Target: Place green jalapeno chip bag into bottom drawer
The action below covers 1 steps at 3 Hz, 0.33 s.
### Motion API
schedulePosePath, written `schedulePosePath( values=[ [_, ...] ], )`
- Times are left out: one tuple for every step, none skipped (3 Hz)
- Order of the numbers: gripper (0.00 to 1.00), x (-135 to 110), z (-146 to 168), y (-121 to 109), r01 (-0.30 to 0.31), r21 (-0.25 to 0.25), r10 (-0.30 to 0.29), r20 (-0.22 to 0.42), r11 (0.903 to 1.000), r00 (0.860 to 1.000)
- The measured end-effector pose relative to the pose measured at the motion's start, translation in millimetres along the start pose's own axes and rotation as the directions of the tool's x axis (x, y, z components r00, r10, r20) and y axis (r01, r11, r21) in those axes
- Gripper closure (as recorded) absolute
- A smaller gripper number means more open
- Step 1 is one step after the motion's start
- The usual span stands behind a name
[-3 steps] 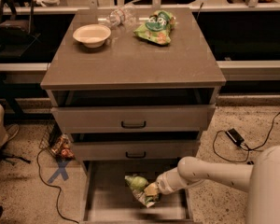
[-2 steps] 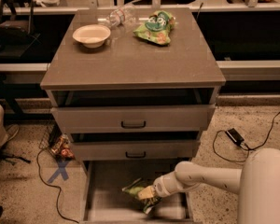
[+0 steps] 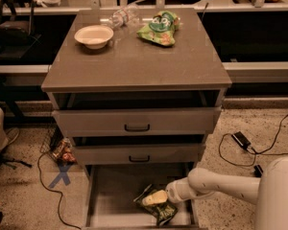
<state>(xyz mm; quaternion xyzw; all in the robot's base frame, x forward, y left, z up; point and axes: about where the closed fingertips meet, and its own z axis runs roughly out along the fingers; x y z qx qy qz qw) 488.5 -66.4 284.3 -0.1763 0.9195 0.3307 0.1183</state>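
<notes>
1. Shows the gripper (image 3: 153,199) low inside the bottom drawer (image 3: 110,195), reaching in from the right on a white arm (image 3: 216,186) and resting on top of the green jalapeno chip bag (image 3: 164,212).
2. Cannot tell whether the pincer is clamped on the bag or has let go (only the contact is plain).
3. Puts the bag on the drawer's grey floor, right of centre and toward the front edge, crumpled, with 1 dark flap poking out up and to the left past the gripper.
4. Against 1.0 s ago, finds the bag lower: held up off the floor then, lying down against it now, and shifted a little to the right and forward.
5. Finds the arm dropped as well, with its pale wrist closer to the drawer's right rail than 0.7 s ago.
6. Leaves the bottom drawer pulled far out, as before, with the top drawer (image 3: 137,121) and the middle drawer (image 3: 139,153) each only ajar above it.
7. Keeps the cabinet top (image 3: 134,63) as it was: a pale bowl (image 3: 93,35) at the back left, a clear plastic bottle (image 3: 120,17) lying behind it, and a flatter green bag (image 3: 159,28) at the back right, all well apart from the gripper.
8. Adds, on the speckled ground, a blue X mark (image 3: 61,175) and a small snack packet (image 3: 62,151) left of the cabinet, and a black adapter (image 3: 241,139) with its cable to the right.
</notes>
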Motion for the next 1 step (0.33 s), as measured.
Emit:
schedulePosePath(
  values=[
    [0.00, -2.0, -59.9, -30.6, -0.009, 0.108, 0.003, 0.055, 0.9941, 0.998]
  ],
)
